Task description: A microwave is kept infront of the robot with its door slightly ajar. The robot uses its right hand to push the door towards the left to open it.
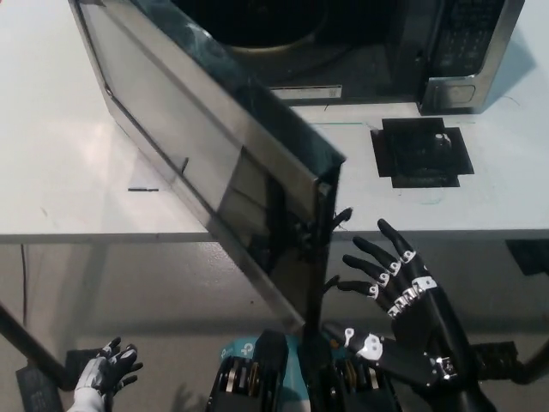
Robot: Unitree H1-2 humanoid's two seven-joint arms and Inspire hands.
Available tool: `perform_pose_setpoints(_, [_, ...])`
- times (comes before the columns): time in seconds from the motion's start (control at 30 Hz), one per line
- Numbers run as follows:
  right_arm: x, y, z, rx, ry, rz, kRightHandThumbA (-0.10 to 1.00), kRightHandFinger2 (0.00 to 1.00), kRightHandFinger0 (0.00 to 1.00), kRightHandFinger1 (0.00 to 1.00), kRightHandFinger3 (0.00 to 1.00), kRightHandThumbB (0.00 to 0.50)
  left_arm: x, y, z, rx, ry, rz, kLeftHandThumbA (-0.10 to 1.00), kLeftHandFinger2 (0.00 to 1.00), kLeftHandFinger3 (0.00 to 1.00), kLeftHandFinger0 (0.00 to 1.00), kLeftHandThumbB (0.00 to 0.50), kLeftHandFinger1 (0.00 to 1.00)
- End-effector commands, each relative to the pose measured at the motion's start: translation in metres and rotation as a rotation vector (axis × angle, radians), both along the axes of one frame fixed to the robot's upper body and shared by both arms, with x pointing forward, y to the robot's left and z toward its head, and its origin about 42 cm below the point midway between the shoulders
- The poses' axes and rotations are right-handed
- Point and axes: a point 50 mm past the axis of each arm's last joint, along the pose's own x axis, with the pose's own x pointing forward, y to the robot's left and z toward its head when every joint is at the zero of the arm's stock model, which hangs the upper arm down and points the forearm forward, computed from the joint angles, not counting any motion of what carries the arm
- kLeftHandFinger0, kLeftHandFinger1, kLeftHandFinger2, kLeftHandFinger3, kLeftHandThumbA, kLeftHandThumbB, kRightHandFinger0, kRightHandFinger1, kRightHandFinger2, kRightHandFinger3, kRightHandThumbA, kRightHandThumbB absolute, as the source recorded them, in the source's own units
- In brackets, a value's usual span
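White table (60,172), 1 microwave (463,51), door (214,163) swung wide, right hand (390,283) spread beside it

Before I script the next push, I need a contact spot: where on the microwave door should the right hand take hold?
Probably the microwave door's free edge, the dark vertical strip nearest the right hand. Come from the right: the door swings out toward the robot, and the open fingers sit just right of that edge. Left hand rests low.

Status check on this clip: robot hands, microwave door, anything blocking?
Right robot hand open beside door edge. Left robot hand resting low. Microwave door swung well open. No obstruction seen.
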Motion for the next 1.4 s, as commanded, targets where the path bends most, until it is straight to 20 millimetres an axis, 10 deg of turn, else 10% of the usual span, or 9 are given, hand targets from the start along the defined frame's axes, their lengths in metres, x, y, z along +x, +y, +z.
perform_pose_setpoints(0.0, [-0.003, -0.008, 0.013, 0.009, -0.060, 0.033, 1.00, 0.87, 0.64, 0.81, 1.00, 0.175, 0.018, 0.006, 0.017, 0.034, -0.057, -0.007, 0.41, 0.92, 0.98, 0.92, 0.161, 0.80])
perform_pose_setpoints(0.37, [-0.014, -0.090, 0.011, -0.127, -0.063, -0.261, 0.98, 0.71, 0.51, 0.67, 0.86, 0.226, 0.019, 0.006, 0.016, 0.016, -0.074, 0.008, 0.37, 0.91, 0.98, 0.87, 0.140, 0.79])
perform_pose_setpoints(0.57, [-0.003, -0.146, -0.035, -0.248, 0.082, -0.485, 0.93, 0.70, 0.46, 0.65, 0.86, 0.180, 0.018, 0.004, 0.017, 0.009, -0.074, 0.013, 0.36, 0.92, 0.94, 0.93, 0.151, 0.83])
perform_pose_setpoints(0.7, [0.012, -0.182, -0.087, -0.246, 0.216, -0.605, 0.83, 0.67, 0.46, 0.63, 0.83, 0.239, 0.021, 0.005, 0.017, 0.020, -0.082, 0.000, 0.38, 0.92, 0.97, 0.99, 0.151, 0.83])
perform_pose_setpoints(1.03, [0.035, -0.205, -0.174, -0.205, 0.405, -0.731, 0.80, 0.69, 0.55, 0.68, 0.83, 0.337, 0.022, 0.001, 0.016, -0.003, -0.087, 0.017, 0.37, 0.90, 0.94, 0.95, 0.142, 0.85])
perform_pose_setpoints(1.37, [0.044, -0.196, -0.198, -0.173, 0.450, -0.758, 0.82, 0.73, 0.61, 0.75, 0.83, 0.328, 0.022, -0.001, 0.017, -0.003, -0.087, 0.012, 0.39, 0.91, 0.96, 0.96, 0.145, 0.84])
